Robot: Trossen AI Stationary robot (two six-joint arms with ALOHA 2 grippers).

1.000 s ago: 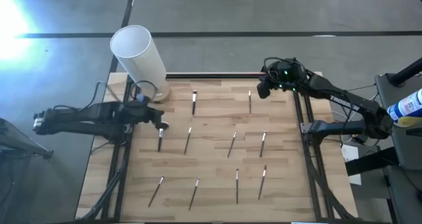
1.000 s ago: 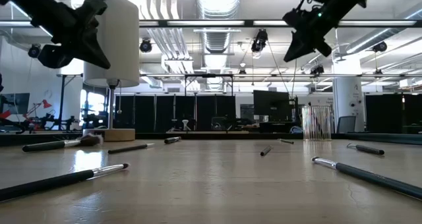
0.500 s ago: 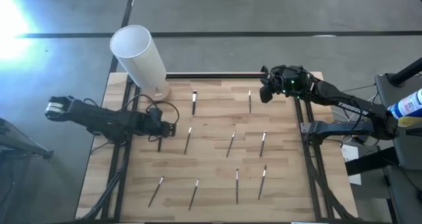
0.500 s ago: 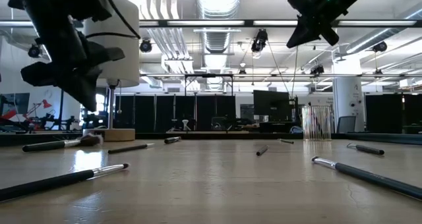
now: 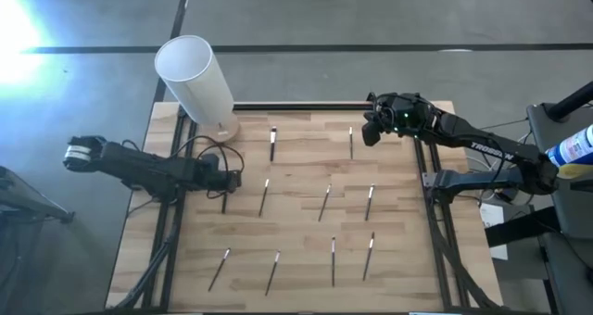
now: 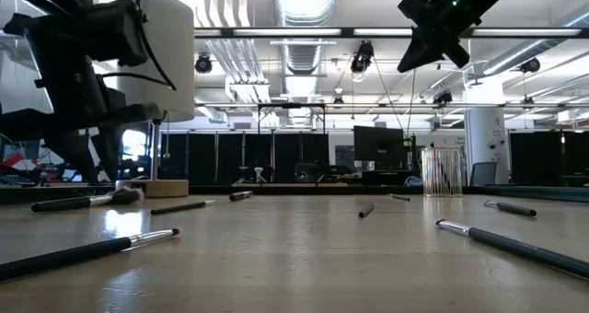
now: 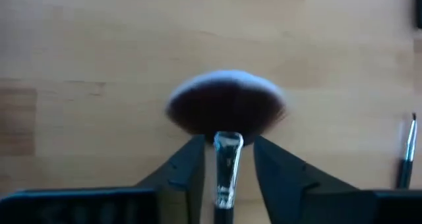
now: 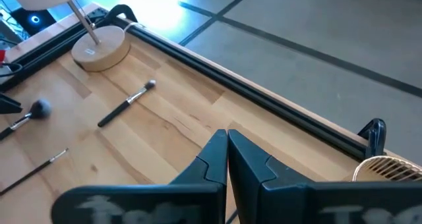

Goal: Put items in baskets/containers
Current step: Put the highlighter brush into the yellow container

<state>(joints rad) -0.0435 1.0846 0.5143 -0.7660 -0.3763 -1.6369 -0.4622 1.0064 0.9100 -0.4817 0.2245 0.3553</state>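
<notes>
Left gripper (image 7: 227, 159) low over table's left side, fingers straddling a fluffy makeup brush (image 7: 226, 112) at the ferrule, gap narrow, lined up to pinch; right gripper (image 8: 227, 151) pressed together, parked high by far-right container (image 8: 390, 168)

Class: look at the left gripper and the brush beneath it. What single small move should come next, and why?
Probably close the left gripper on the brush: its open fingers straddle the handle just behind the bristles. The right gripper waits, shut, over the table's far right corner.
</notes>
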